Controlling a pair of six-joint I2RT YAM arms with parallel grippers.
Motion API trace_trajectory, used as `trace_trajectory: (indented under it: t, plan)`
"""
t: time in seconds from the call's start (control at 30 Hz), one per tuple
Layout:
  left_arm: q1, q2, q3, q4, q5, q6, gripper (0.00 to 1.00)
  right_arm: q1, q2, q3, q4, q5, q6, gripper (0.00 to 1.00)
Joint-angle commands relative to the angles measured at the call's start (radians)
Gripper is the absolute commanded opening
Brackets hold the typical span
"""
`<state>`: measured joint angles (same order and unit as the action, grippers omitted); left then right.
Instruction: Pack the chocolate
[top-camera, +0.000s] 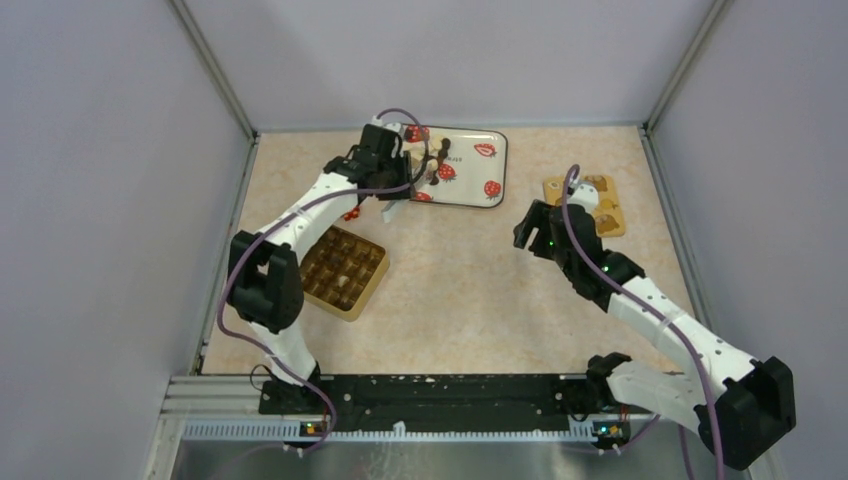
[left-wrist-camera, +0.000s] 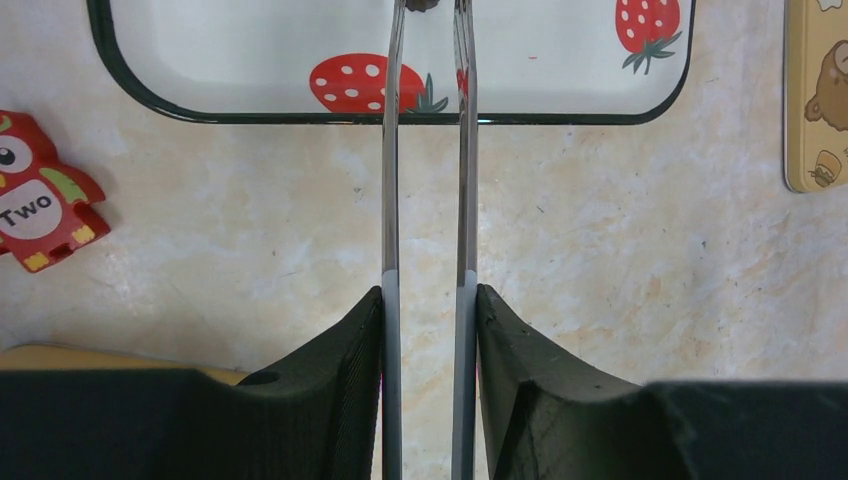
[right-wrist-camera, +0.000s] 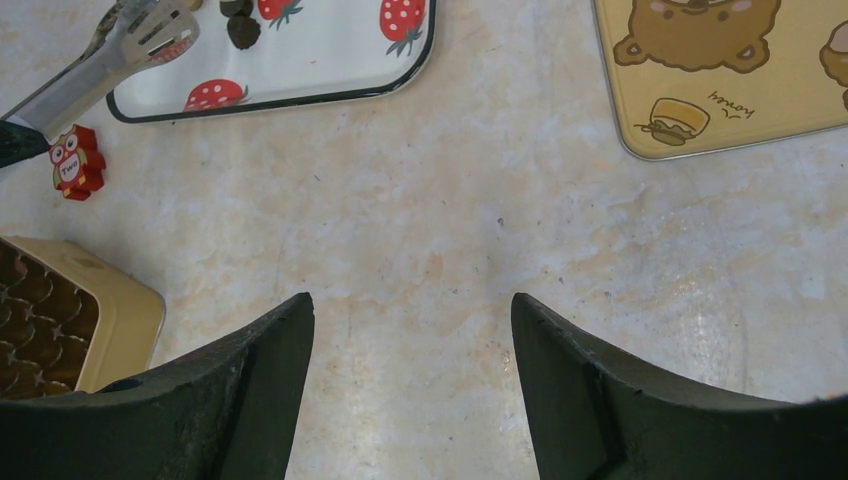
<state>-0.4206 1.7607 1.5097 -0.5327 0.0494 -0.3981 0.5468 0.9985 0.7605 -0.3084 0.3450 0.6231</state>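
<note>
1. The left gripper (left-wrist-camera: 428, 300) is clenched on a pair of metal tongs (left-wrist-camera: 391, 150), one black finger pressed against each blade.
2. From that hand the tongs run straight out toward 12 o'clock, blades close together, and their tips reach over the white tray (left-wrist-camera: 220, 50) printed with strawberries.
3. A dark piece of chocolate (left-wrist-camera: 425, 4) sits between the blade tips at the very top of the left wrist view; I cannot tell whether the tips pinch it.
4. More dark pieces lie on the tray just beside the tong tips, as the right wrist camera shows.
5. At 10 o'clock of the left hand a small red owl (left-wrist-camera: 40, 205) marked "Two" lies on the table (left-wrist-camera: 600, 250), just outside the tray's rim.
6. At 7 o'clock of that hand, seen from above, stands the yellow box (top-camera: 343, 270) with its brown grid of compartments.
7. The right gripper (right-wrist-camera: 410, 300) hangs released over bare table, jaws wide apart with nothing between them.
8. At 1 o'clock of the right hand lies the yellow bear-printed lid (right-wrist-camera: 720, 70); the tray is at its 11 o'clock.
</note>
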Motion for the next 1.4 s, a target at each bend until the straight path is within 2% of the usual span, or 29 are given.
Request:
trace_trajectory:
  t: [0.0,0.23,0.33,0.4,0.57,0.9,1.37]
  plan:
    - [-0.009,0.043,0.065,0.066,0.031,-0.003,0.42,-0.002,0.010,0.041,-0.004,0.019,-0.015,0.71]
    - [-0.044,0.132,0.103,0.035,-0.023,0.028,0.45,-0.002,0.031,0.051,0.012,0.015,-0.020,0.71]
    - [-0.115,0.178,0.159,-0.012,-0.238,0.092,0.47,-0.002,0.035,0.048,0.011,0.016,-0.017,0.71]
    - [-0.150,0.224,0.214,-0.049,-0.289,0.112,0.47,-0.002,0.037,0.048,0.011,0.017,-0.016,0.71]
    - [-0.160,0.287,0.270,-0.099,-0.284,0.094,0.47,-0.002,0.037,0.053,0.007,0.024,-0.016,0.71]
    - [-0.159,0.304,0.280,-0.115,-0.305,0.089,0.49,-0.002,0.055,0.055,0.016,0.016,-0.016,0.71]
    - [-0.158,0.390,0.387,-0.148,-0.239,0.095,0.51,-0.001,0.046,0.056,0.011,0.023,-0.013,0.71]
